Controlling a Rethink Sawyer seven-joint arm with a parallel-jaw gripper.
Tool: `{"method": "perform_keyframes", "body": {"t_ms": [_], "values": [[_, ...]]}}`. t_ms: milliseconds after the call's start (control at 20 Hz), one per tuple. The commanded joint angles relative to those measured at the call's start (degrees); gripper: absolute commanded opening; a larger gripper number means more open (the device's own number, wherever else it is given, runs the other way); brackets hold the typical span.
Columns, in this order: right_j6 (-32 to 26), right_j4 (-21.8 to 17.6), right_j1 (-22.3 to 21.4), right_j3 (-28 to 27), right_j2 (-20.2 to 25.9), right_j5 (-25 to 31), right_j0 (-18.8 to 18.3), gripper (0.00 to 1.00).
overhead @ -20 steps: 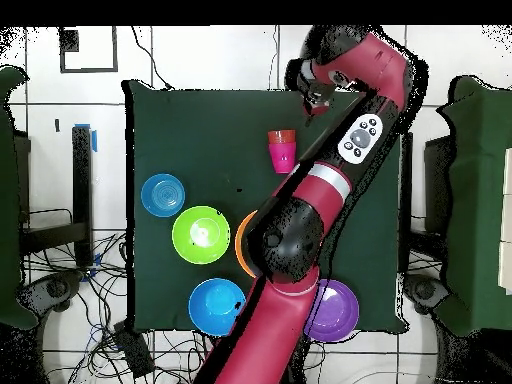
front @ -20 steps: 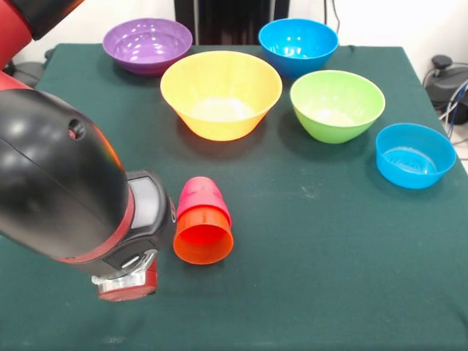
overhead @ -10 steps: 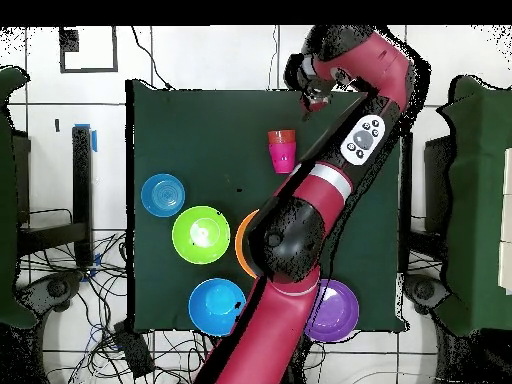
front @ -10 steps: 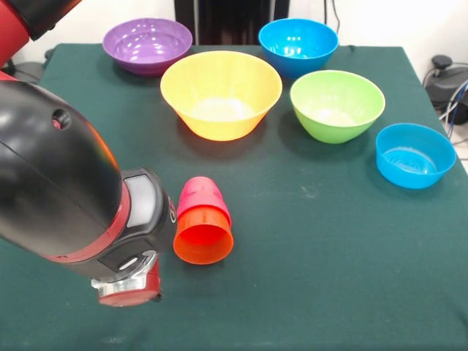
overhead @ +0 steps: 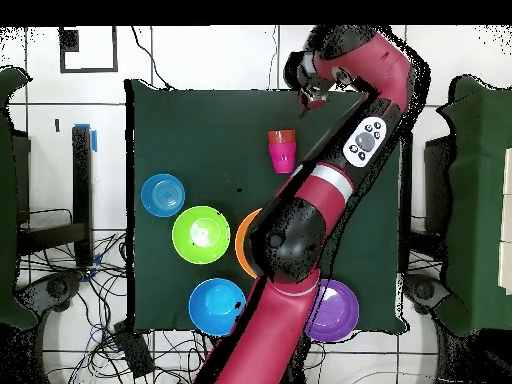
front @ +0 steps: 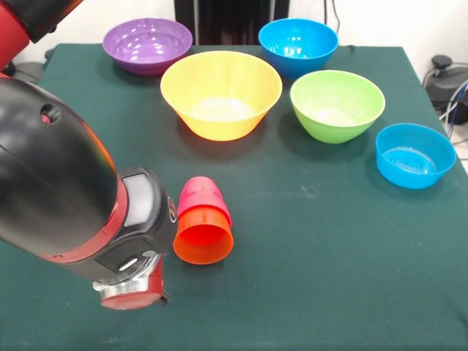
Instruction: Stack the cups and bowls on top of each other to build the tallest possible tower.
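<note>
Front view shows the red-and-black arm's wrist (front: 128, 281) sinking slightly at lower left beside the toppled orange plastic cup (front: 203, 235) nested inside the red-pink cup (front: 199, 194) on the green desk (front: 329, 256), jaws' state unclear, tower unbuilt.

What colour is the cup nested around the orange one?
Red-pink cup, clearest in the front view.
</note>
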Motion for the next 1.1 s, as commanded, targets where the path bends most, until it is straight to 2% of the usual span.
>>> {"method": "perform_keyframes", "body": {"t_ms": [50, 350, 650, 950, 1100], "values": [[2.7, -0.9, 3.5, -5.0, 2.5, 3.4, 0.8, 1.00], [2.8, -1.3, 4.4, -5.3, 2.8, 6.4, 0.5, 1.00], [2.2, -0.3, 3.8, -6.2, 0.3, 12.5, -0.7, 1.00], [1.4, -0.6, 3.9, -5.9, 0.0, 14.0, -0.6, 1.00], [0.7, -1.0, 4.2, -5.5, 0.2, 12.6, -0.4, 1.00]]}}
